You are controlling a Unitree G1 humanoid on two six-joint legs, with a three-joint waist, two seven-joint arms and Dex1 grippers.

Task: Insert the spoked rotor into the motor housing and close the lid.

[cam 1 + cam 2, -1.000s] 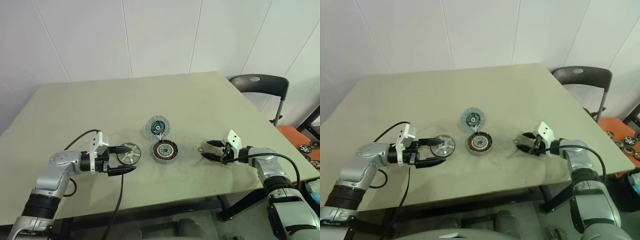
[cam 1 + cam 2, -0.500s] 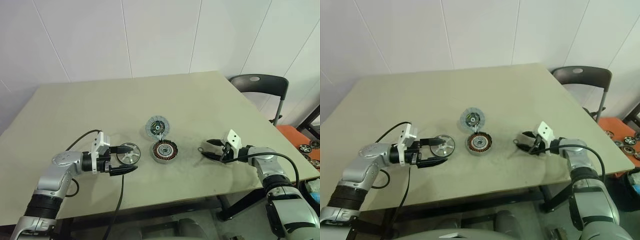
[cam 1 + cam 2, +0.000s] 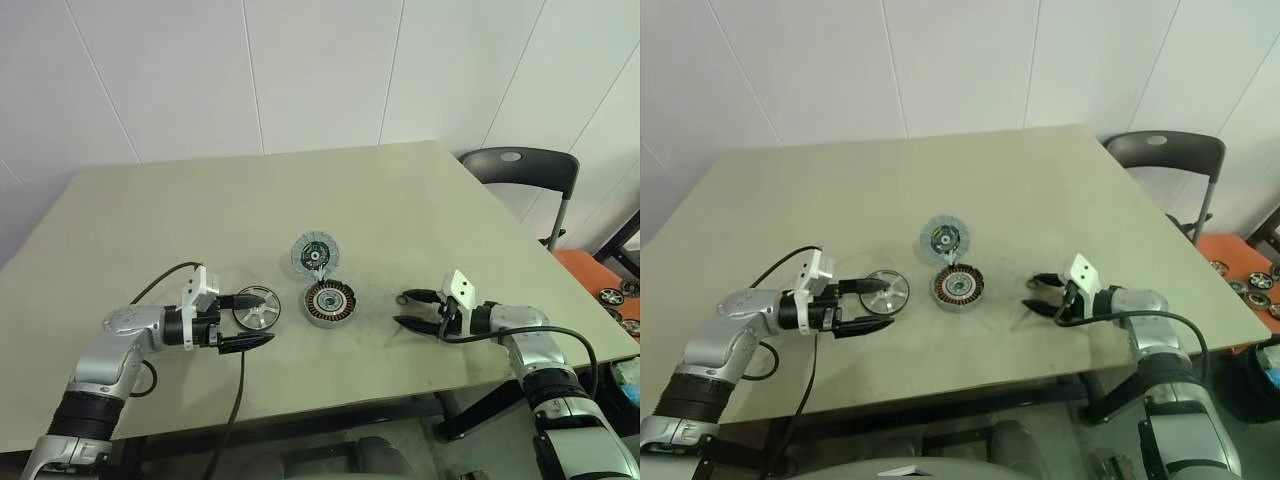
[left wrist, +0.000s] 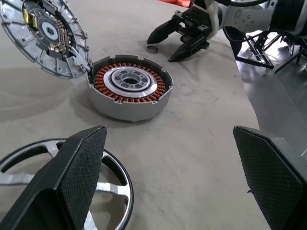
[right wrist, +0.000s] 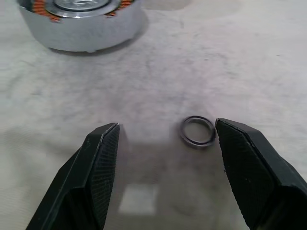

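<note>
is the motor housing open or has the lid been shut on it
Open: the motor housing shows bare copper windings, and the lid lies beside it.

Colours on our table

We see a beige table (image 3: 150,220); the silver spoked rotor (image 3: 257,306) with dark rim; the housing (image 3: 331,302) with copper-orange windings round a silvery centre; the grey-blue lid (image 3: 316,253) at its 11 o'clock, finely rayed, green-black middle; a small dark ring (image 5: 197,132).
</note>
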